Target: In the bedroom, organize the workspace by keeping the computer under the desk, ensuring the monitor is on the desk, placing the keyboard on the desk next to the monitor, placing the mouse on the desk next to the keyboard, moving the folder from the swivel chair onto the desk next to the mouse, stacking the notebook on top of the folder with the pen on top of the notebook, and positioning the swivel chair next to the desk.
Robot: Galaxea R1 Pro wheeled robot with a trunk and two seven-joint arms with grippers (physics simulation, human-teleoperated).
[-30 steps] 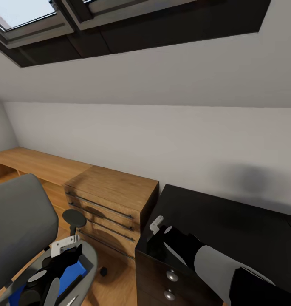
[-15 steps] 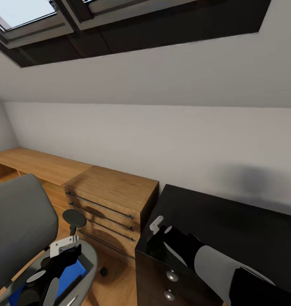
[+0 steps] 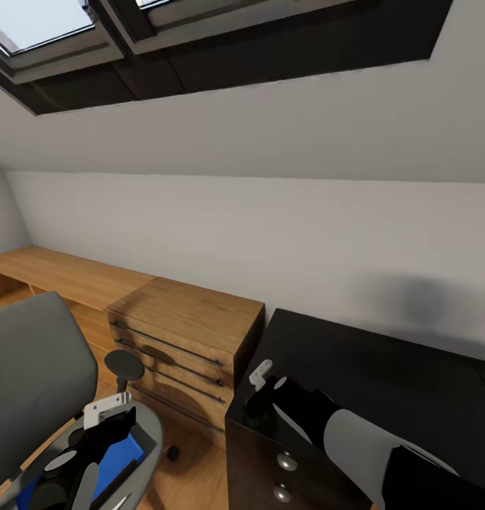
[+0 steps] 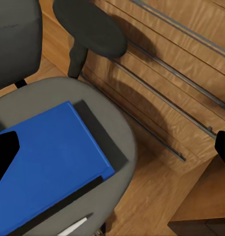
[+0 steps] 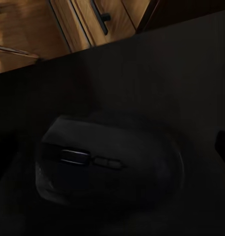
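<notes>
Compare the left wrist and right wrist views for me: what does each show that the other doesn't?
Left wrist alone: the blue folder lying on the grey swivel chair seat, the chair's armrest and a white pen-like tip by the seat edge. Right wrist alone: a dark mouse resting on the black chest of drawers. Both share the wooden drawer unit with its bar handles.

The left gripper (image 3: 109, 418) is hanging above the swivel chair (image 3: 30, 368), fingers apart; the right gripper (image 3: 260, 397) is hanging above the mouse.
</notes>
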